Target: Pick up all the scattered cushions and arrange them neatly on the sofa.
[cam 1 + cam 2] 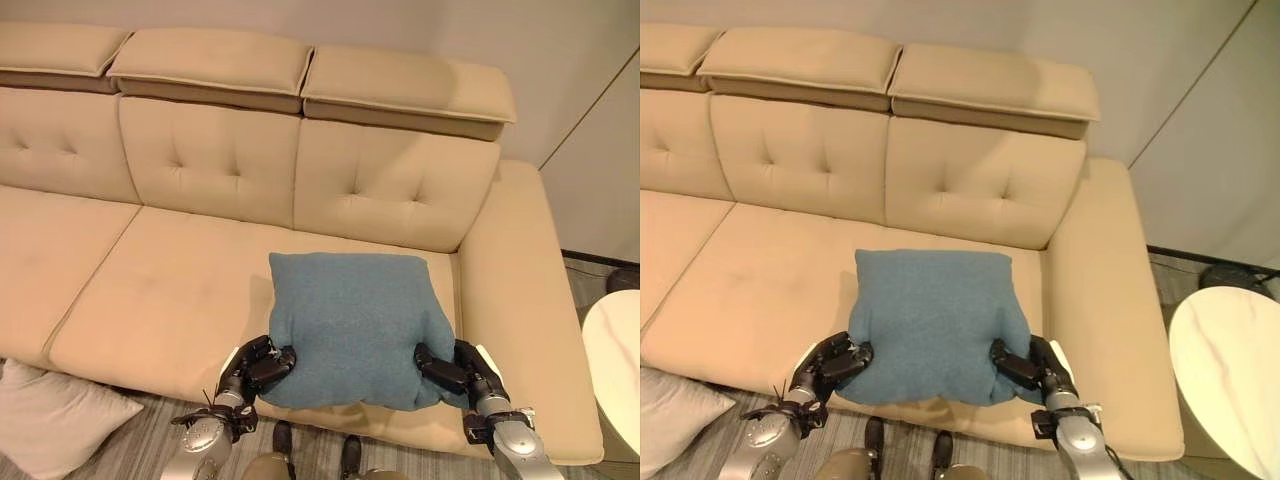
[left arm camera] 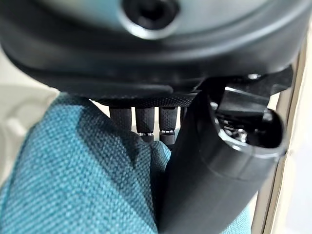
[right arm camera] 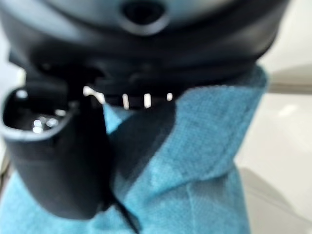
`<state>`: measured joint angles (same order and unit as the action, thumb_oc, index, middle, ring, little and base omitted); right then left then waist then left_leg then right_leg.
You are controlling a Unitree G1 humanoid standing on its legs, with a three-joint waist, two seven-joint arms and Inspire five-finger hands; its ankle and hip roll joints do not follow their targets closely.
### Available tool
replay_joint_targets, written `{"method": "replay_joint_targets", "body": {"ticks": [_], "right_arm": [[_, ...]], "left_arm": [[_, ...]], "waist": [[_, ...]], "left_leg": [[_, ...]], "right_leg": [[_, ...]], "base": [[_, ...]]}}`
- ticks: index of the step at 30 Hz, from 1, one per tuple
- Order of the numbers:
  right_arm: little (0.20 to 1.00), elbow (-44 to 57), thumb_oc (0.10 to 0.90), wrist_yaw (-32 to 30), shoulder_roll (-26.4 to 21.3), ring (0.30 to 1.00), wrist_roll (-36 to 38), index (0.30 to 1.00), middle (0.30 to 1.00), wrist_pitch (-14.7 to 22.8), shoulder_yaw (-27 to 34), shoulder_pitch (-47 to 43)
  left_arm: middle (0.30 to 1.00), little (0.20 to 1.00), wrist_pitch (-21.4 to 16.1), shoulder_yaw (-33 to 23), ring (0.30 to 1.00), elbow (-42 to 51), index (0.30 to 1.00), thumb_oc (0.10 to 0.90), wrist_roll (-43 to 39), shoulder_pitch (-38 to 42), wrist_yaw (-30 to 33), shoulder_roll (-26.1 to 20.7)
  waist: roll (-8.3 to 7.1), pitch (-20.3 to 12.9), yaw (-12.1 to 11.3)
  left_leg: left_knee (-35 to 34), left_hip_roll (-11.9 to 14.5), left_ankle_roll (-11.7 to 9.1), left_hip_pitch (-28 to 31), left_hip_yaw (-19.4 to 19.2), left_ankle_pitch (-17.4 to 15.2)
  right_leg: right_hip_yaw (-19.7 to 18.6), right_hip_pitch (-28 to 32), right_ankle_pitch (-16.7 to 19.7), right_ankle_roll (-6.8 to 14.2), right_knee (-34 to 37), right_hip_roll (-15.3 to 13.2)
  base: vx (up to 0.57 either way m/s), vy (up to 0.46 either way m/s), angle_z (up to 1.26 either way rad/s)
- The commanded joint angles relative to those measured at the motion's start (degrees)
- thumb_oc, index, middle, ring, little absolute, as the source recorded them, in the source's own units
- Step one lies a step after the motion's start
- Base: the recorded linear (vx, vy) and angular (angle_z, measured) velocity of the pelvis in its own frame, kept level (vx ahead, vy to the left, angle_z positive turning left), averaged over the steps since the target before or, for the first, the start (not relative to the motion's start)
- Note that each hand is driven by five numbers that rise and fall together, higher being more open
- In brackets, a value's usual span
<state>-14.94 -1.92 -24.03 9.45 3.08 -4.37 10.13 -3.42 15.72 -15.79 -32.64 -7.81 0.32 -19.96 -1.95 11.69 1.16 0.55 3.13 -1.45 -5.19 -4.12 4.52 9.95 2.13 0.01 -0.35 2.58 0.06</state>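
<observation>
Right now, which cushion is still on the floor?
The white cushion, lying on the floor in front of the sofa. The teal cushion is above the seat, gripped by both hands.

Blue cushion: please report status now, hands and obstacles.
Left hand and right hand both shut on blue cushion, one each side. Cushion over sofa seat. White cushion on floor.

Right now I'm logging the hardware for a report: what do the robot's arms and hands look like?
Both arms are silver-grey metal at the forearm, ending in dark wrist sections. The left hand and the right hand are black, blocky, with segmented black fingers of ribbed, textured surface. Each thumb is a thick, smooth dark shell, seen up close in the wrist views. A pale panel edges the back of each hand.
</observation>
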Motion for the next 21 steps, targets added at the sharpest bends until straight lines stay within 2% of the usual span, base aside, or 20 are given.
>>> {"method": "replay_joint_targets", "body": {"ticks": [1, 3, 6, 9, 12, 14, 16, 18, 21], "right_arm": [[0.3, 10.33, 0.4, 1.34, 2.32, 0.3, 2.49, 0.3, 0.3, 8.33, -0.65, -5.61], [0.3, 10.01, 0.4, 1.52, 2.99, 0.3, 1.99, 0.3, 0.3, 8.24, -1.27, -6.19], [0.3, 10.16, 0.4, 2.2, 3.68, 0.3, 1.75, 0.3, 0.3, 7.95, -1.94, -7.09], [0.3, 10.15, 0.4, 2.46, 4.34, 0.3, 1.7, 0.3, 0.3, 8.1, -2.13, -7.06], [0.3, 10.18, 0.4, 2.41, 4.51, 0.3, 1.15, 0.3, 0.3, 7.93, -1.88, -7.1], [0.3, 10.58, 0.4, 2.2, 4.33, 0.3, 0.98, 0.3, 0.3, 7.87, -1.6, -6.99], [0.3, 11.36, 0.4, 1.59, 4.44, 0.3, 0.17, 0.3, 0.3, 8.49, -1.33, -6.85], [0.3, 13.61, 0.4, -0.16, 3.48, 0.3, -0.89, 0.3, 0.3, 9.71, -1.06, -8.13], [0.3, 14.97, 0.4, -1.05, 2.98, 0.3, -1.73, 0.3, 0.3, 10.22, -1.15, -8.98]], "left_arm": [[0.3, 0.3, -6.9, 1.24, 0.3, 9.33, 0.3, 0.4, 2.02, 3.93, -5.86, 0.31], [0.3, 0.3, -6.86, 0.73, 0.3, 9.41, 0.3, 0.4, 1.69, 3.71, -5.9, 0.1], [0.3, 0.3, -6.95, -0.02, 0.3, 9.63, 0.3, 0.4, 1.57, 3.15, -5.81, -0.45], [0.3, 0.3, -7.15, -0.65, 0.3, 9.65, 0.3, 0.4, 1.47, 2.86, -5.89, -0.66], [0.3, 0.3, -7.45, -1.29, 0.3, 9.44, 0.3, 0.4, 1.36, 3.07, -5.83, -0.19], [0.3, 0.3, -8.05, -1.71, 0.3, 10.1, 0.3, 0.4, 2.31, 3.54, -5.52, -0.67], [0.3, 0.3, -8.52, -2.23, 0.3, 10.92, 0.3, 0.4, 2.8, 3.96, -4.79, 0.43], [0.3, 0.3, -10.08, -2.56, 0.3, 12.83, 0.3, 0.4, 4.37, 6.07, -2.82, 0.57], [0.3, 0.3, -10.89, -2.39, 0.3, 14.41, 0.3, 0.4, 5.64, 7.58, -1.57, 0.42]], "waist": [[-2.46, -6.37, -1.44], [-2.14, -6.08, -1.93], [-1.45, -5.19, -1.78], [-0.79, -4.59, -1.51], [-0.08, -4.73, -1.02], [-0.37, -4.47, -0.72], [-0.76, -5.22, -0.82], [-0.15, -7.32, -0.76], [0.2, -7.63, -0.62]], "left_leg": [[2.53, -2.17, 0.61, 0.39, -1.86, -5.12], [2.07, -2.62, 1.6, 1.65, -2.85, -5.84], [1.43, -3.07, 3.08, 3.55, -3.67, -6.41], [0.84, -3.29, 3.76, 4.63, -3.58, -6.86], [-0.75, -3.75, 3.74, 6.71, -2.92, -7.7], [-0.48, -4.08, 3.33, 7.12, -2.56, -8.08], [-0.91, -4.48, 2.89, 7.45, -2.27, -8.09], [-3.64, -4.08, 2.16, 8.62, -2.1, -7.6], [-4.68, -3.72, 1.75, 9.07, -1.88, -7.3]], "right_leg": [[-0.8, 0.63, -4.38, 5.03, -6.4, -3.31], [-1.17, -0.61, -4.3, 6.26, -10.11, -4.18], [-1.46, -4.11, -1.4, 8.36, -18.2, -5.91], [-1.96, -6.84, -0.67, 8.98, -22.41, -6.32], [-0.94, -8.6, -0.76, 7.98, -16.9, -7.53], [-0.51, -7.89, -0.08, 8.15, -11.42, -7.81], [-0.69, -6.17, 0.63, 7.95, -8.21, -7.29], [0.02, -3.27, 0.69, 7.27, -3.61, -5.94], [0.31, -2.46, 0.67, 7.07, -2.11, -5.48]], "base": [[0.09, 0.167, -0.41], [0.06, 0.182, -0.45], [0.05, 0.158, -0.4], [0.05, 0.09, -0.13], [0.11, -0.002, 0.06], [0.12, -0.069, -0.01], [0.17, -0.125, 0.21], [0.22, -0.138, 0.24], [0.08, -0.061, 0.04]]}}
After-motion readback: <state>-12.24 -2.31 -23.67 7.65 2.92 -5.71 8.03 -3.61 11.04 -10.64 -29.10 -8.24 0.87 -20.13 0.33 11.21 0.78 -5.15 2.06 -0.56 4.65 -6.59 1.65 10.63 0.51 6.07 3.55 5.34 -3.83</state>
